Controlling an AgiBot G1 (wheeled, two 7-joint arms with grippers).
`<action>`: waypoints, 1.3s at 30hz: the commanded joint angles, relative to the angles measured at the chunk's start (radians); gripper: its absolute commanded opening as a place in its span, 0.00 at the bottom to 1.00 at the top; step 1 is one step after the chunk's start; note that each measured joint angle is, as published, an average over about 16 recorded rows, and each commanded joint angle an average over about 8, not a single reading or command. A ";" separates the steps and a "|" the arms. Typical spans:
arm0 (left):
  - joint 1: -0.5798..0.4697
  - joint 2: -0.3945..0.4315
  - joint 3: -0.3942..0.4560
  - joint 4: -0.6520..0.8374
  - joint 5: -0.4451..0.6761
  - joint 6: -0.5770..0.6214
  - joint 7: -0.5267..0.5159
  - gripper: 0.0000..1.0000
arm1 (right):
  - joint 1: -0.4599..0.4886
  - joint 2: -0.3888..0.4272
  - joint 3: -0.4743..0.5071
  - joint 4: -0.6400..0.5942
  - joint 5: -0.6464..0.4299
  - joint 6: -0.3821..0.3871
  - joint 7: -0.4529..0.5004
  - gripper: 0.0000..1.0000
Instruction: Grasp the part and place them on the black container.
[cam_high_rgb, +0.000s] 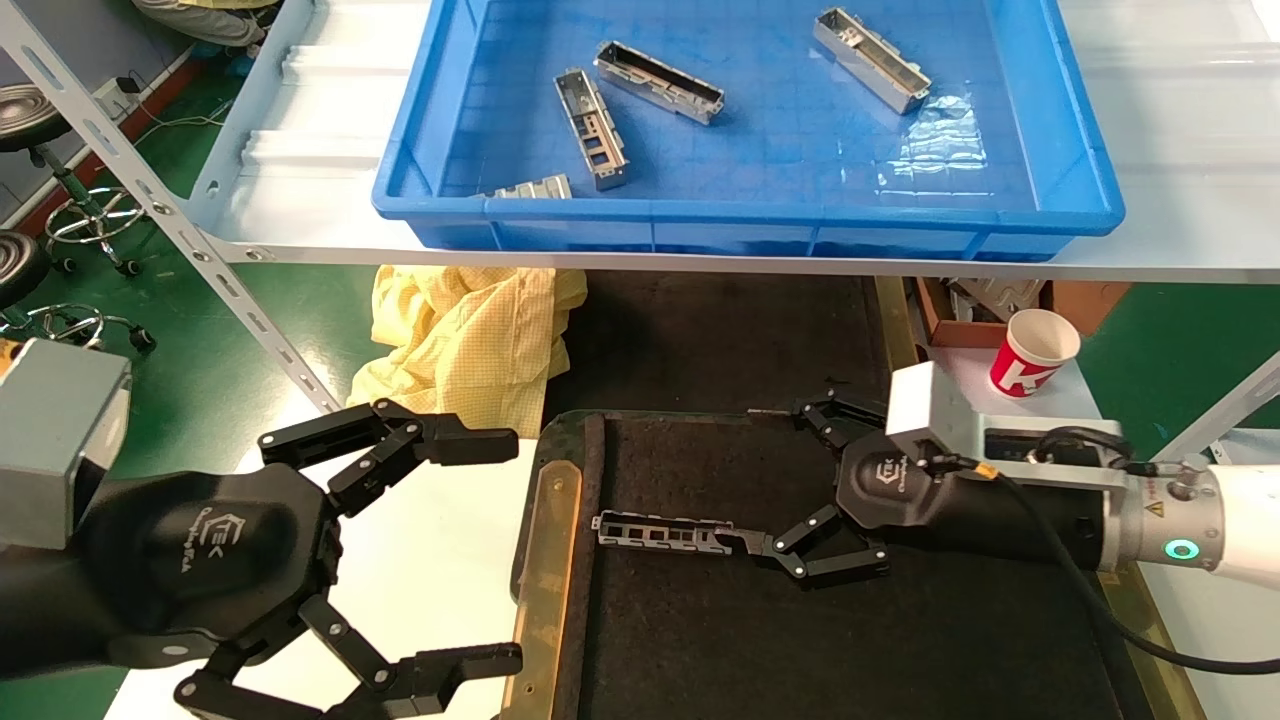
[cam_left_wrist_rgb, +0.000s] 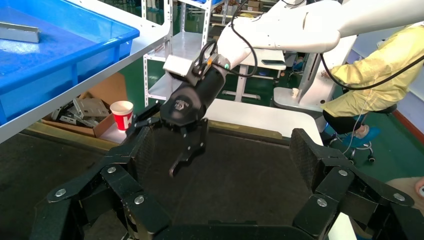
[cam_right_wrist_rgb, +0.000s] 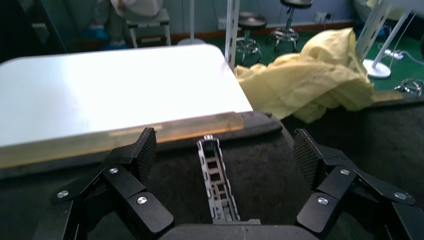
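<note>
A silver part (cam_high_rgb: 660, 530) lies flat on the black container (cam_high_rgb: 900, 640), near its left brass strip (cam_high_rgb: 545, 570). My right gripper (cam_high_rgb: 775, 480) sits low over the container, open, with the near end of the part between its spread jaws and neither pad touching it. In the right wrist view the part (cam_right_wrist_rgb: 215, 175) runs straight out from the palm between the fingers of the right gripper (cam_right_wrist_rgb: 225, 150). My left gripper (cam_high_rgb: 495, 552) is open and empty over the white table, left of the container. The left wrist view shows the left gripper (cam_left_wrist_rgb: 222, 150) facing the container (cam_left_wrist_rgb: 240, 185).
A blue crate (cam_high_rgb: 760, 215) on the shelf above holds several more parts (cam_high_rgb: 590, 128). A yellow cloth (cam_high_rgb: 470, 340) lies behind the container's left corner. A red and white paper cup (cam_high_rgb: 1035, 352) and a cardboard box (cam_high_rgb: 960, 310) stand at the right.
</note>
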 joint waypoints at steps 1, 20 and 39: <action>0.000 0.000 0.000 0.000 0.000 0.000 0.000 1.00 | -0.019 0.018 0.017 0.042 0.015 0.000 0.024 1.00; 0.000 0.000 0.001 0.000 -0.001 0.000 0.001 1.00 | -0.199 0.193 0.179 0.439 0.159 0.001 0.255 1.00; 0.000 -0.001 0.002 0.000 -0.001 -0.001 0.001 1.00 | -0.361 0.352 0.326 0.800 0.290 0.001 0.459 1.00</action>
